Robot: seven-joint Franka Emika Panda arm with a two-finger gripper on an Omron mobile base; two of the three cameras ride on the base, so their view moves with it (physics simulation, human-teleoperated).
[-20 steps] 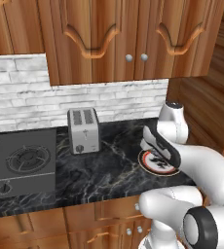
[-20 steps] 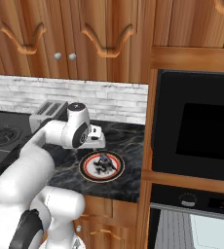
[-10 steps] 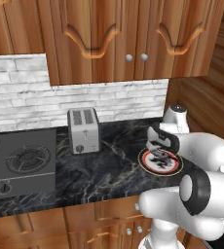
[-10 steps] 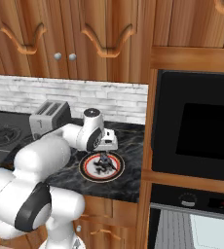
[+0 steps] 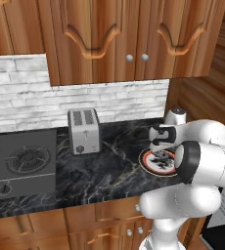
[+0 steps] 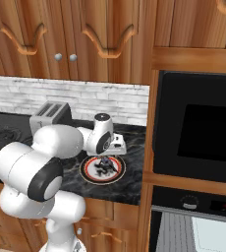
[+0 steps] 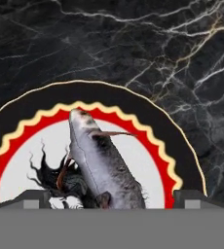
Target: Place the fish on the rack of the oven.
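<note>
Down at the bottom edge of the hand view, the gripper [image 7: 112, 197] is standing with its two dark fingertips [image 7: 28, 197] spread wide apart, one at lower left and one at lower right, gripping nothing. Between them the fish [image 7: 102, 163] is lying on the plate [image 7: 148, 114], running from the bottom centre up toward the middle of the frame. Its body is slender and grey-silver with darker speckling along the back, and a thin reddish fin is sticking out to the right near its upper end. It is partly covering a black blotchy motif printed on the plate's pale centre, which is ringed by a scalloped red band, a black rim and a thin yellow edge. The plate is sitting on a black marbled counter [image 7: 133, 44].

From the right base view, the gripper [image 6: 106, 161] is hanging just above the plate [image 6: 88, 170] at centre frame, with the black oven [image 6: 198, 130] filling the right side and a silver toaster [image 6: 48, 114] at middle left.
</note>
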